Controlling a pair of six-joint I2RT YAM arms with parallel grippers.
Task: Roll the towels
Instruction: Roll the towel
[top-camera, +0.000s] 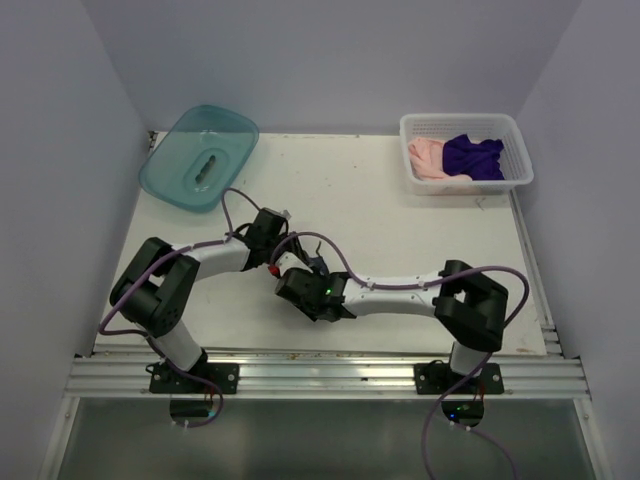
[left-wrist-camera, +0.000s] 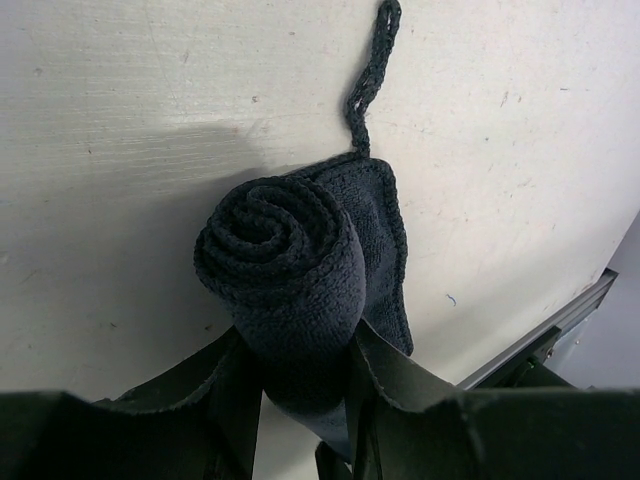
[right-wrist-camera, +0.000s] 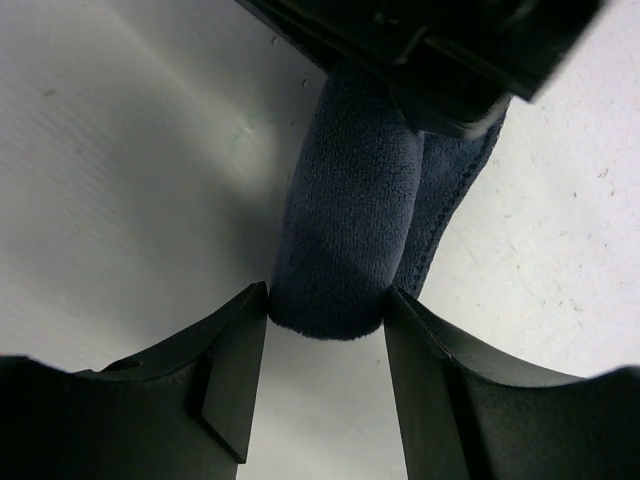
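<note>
Left wrist: left gripper (left-wrist-camera: 300, 350) pinches the rolled slate-blue towel (left-wrist-camera: 280, 255); wind in its 3 o'clock flap evenly.

From the centre of the table (top-camera: 400, 230) we have free surface toward 12 and 3 o'clock; the teal tub (top-camera: 225, 135) blocks 11, the white basket (top-camera: 450, 126) 1. At centre the left gripper (left-wrist-camera: 300, 350) and right gripper (right-wrist-camera: 327, 300) crowd together, the left clamped on one end of the dark towel (left-wrist-camera: 280, 250), the right still open at the other.
</note>
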